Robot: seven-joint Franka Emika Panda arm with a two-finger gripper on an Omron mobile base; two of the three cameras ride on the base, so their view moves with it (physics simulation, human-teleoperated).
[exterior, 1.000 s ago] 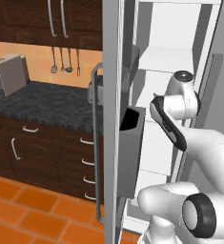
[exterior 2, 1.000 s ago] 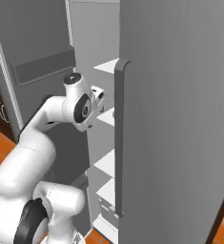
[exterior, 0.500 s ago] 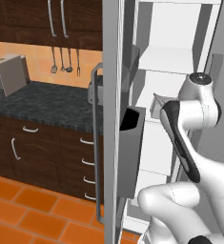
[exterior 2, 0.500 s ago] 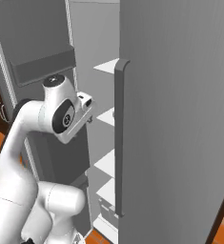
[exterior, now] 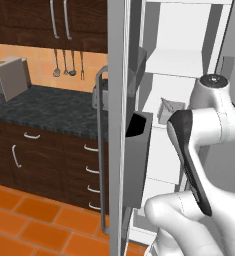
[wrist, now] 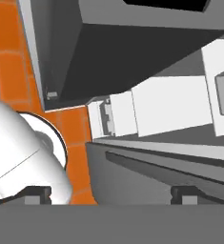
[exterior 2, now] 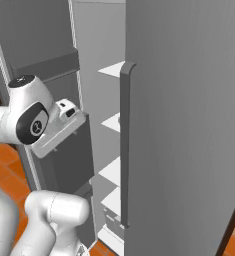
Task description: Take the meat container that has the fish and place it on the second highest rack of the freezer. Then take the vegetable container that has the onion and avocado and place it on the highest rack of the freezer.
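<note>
Two fingertips (wrist: 184, 195) are standing wide apart, grasping nothing, in front of the freezer (exterior 2: 184, 125) shelves; I am expecting a light, stiff container, best gripped by its rim.

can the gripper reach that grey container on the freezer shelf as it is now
Probably yes, once it turns. The freezer door stands open and nothing blocks the grey container on its shelf. The gripper is open but points down at the floor, so it must re-aim.
</note>
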